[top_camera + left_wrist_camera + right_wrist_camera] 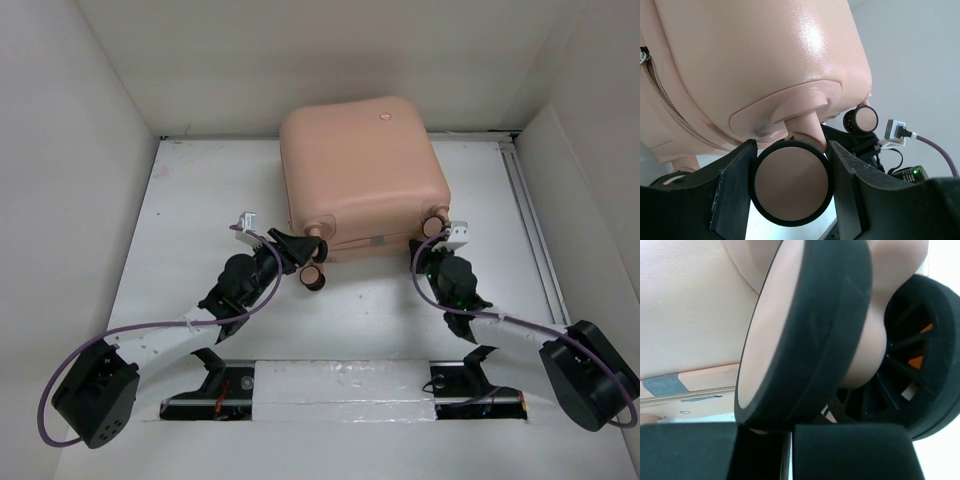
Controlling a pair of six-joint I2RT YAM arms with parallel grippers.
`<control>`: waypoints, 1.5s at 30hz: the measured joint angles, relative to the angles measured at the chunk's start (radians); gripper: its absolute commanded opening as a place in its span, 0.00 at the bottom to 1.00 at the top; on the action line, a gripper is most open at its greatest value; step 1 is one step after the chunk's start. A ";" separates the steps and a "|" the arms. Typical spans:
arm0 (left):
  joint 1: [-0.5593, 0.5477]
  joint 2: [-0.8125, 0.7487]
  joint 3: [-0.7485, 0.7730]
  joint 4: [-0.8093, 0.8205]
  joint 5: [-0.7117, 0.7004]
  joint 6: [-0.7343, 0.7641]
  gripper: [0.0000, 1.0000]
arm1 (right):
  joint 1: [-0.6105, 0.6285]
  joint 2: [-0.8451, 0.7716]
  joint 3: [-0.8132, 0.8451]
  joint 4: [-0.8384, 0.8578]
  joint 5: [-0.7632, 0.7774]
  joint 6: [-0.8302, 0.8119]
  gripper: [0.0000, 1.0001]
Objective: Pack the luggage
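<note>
1. The white flat table (180, 290) is carrying everything; its near edge is partly hiding behind the arm bases.
2. The pale pink, round-cornered hard-shell suitcase (360, 170) is lying shut toward 12 o'clock on the table, so its inside is hidden. Both wrist views are cutting off most of the shell (765, 60) (690, 315).
3. The black left arm is reaching in from 7 o'clock. The left gripper (303, 262) (792, 170) is standing with one jaw on each side of the round pink-faced, black-tyred left caster wheel (313, 277) (791, 181) at the suitcase's 7 o'clock corner. The jaws are pressing on its rim.
4. The black right arm is coming from 5 o'clock. The right gripper (437, 234) (787, 452) is sitting just under the matching right caster wheel (434, 222) (805, 330) at the 5 o'clock corner. That wheel is filling the wrist view, but the jaws are shut and are not holding it.
5. Thin purple cables (130, 330) are looping along both arms.
6. A small grey tape patch (375, 240) (662, 385) is sitting on the near seam at 6 o'clock.
7. A tiny round button mark (383, 117) is showing at 1 o'clock on the shell, too small to make out in detail.
</note>
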State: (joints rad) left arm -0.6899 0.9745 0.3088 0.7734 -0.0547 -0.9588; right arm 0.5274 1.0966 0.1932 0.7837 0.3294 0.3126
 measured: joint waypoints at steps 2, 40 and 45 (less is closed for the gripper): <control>0.000 0.000 0.000 0.000 0.000 0.000 0.00 | 0.002 0.004 -0.005 0.012 -0.001 -0.003 0.00; -0.064 0.178 0.076 0.094 0.053 -0.067 0.08 | 0.498 0.753 0.295 0.613 0.063 0.236 0.40; -0.124 0.144 0.138 -0.057 0.001 0.001 0.63 | 0.539 0.619 0.162 0.534 -0.001 0.273 0.57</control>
State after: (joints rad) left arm -0.8135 1.1187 0.4469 0.7162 -0.0536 -0.9577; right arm 1.0660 1.7153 0.3550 1.3174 0.3286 0.5854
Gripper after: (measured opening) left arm 0.507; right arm 0.547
